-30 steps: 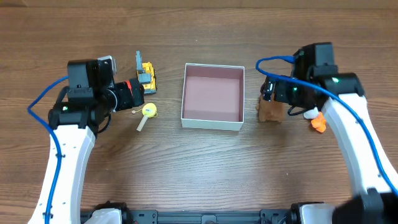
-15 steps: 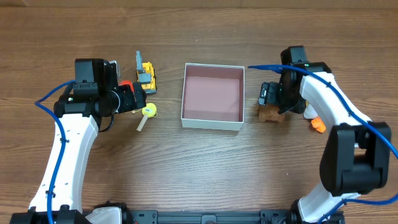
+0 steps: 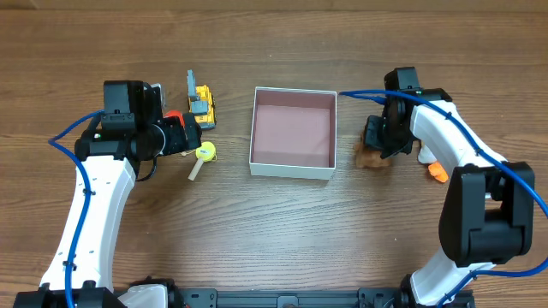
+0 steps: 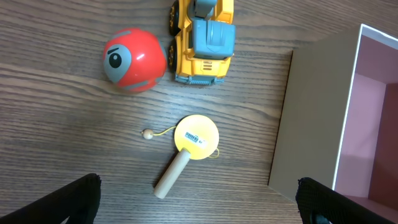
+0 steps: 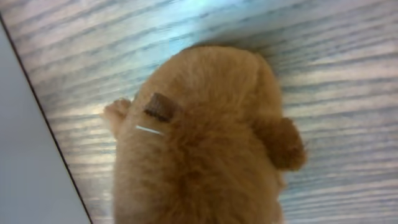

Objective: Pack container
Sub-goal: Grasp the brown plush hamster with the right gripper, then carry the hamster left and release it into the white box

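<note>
**Plush pick beside the container: handling notes**

The square white-walled container with a dusty-pink floor (image 3: 292, 133) sits empty at the centre of the wooden table (image 3: 274, 235). The brown furry plush toy (image 5: 199, 143) lies at its 3 o'clock, just beside the wall. My right gripper (image 3: 383, 135) hangs over the plush; I cannot tell how its fingers stand. My left gripper (image 4: 200, 202) is spread wide, holding nothing. I judge the plush light, soft and compressible: grip across the thick body. The thin-walled container likely slides if nudged.
</note>
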Robot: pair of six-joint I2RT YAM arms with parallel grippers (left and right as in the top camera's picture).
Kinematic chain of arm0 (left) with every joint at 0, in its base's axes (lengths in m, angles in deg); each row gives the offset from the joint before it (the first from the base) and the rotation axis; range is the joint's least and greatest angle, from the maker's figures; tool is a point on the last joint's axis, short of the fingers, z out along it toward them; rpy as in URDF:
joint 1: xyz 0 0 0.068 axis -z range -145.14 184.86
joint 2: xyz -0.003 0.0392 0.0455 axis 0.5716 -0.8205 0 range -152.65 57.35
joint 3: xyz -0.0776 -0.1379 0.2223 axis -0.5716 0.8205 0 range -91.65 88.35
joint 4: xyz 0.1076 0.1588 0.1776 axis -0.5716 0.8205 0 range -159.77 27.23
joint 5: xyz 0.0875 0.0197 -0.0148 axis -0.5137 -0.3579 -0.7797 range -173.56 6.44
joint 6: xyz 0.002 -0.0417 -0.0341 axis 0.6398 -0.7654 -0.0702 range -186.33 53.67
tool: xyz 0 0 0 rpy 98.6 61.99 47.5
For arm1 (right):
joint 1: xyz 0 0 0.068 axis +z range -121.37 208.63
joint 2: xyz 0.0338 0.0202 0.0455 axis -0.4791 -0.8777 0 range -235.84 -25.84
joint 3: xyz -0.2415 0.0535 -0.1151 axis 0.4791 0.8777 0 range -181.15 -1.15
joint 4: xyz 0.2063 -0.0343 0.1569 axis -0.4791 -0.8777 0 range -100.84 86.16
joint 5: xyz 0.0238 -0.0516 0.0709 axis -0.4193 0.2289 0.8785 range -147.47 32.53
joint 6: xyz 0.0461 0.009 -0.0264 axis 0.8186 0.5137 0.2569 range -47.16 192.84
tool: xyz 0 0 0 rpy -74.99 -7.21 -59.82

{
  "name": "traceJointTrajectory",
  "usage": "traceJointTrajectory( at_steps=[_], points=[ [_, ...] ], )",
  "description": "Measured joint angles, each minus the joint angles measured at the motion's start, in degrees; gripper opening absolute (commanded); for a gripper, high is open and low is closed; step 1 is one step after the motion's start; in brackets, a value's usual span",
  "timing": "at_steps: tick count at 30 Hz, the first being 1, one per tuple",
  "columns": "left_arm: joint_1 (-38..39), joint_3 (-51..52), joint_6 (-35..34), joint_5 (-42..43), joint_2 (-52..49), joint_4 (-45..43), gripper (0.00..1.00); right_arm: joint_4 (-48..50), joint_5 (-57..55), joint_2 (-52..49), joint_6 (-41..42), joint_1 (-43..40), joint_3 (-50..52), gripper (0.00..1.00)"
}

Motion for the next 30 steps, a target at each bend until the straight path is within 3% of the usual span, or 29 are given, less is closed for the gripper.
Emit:
traceJointTrajectory(
  at_steps=[5,9,14,17,23,30],
  points=[
    [0.0,0.0,0.0,0.0,0.0,0.0,1.00,-5.1,-0.2,3.3,1.1,0.2,-0.1,0.05],
    [0.0,0.0,0.0,0.0,0.0,0.0,1.00,-7.0,1.1,12.2,3.1,2.8,-2.0,0.06],
    [0.0,0.0,0.0,0.0,0.0,0.0,1.00,-3.2,3.6,25.6,8.0,12.4,-4.9,0.06],
    [0.0,0.0,0.0,0.0,0.0,0.0,1.00,1.2,4.4,28.2,11.3,18.8,-5.5,0.06],
    [0.0,0.0,0.0,0.0,0.0,0.0,1.00,9.1,3.8,20.7,15.6,24.9,-5.5,0.07],
    [0.0,0.0,0.0,0.0,0.0,0.0,1.00,14.3,5.0,5.2,16.7,25.6,-5.5,0.26]
  ],
)
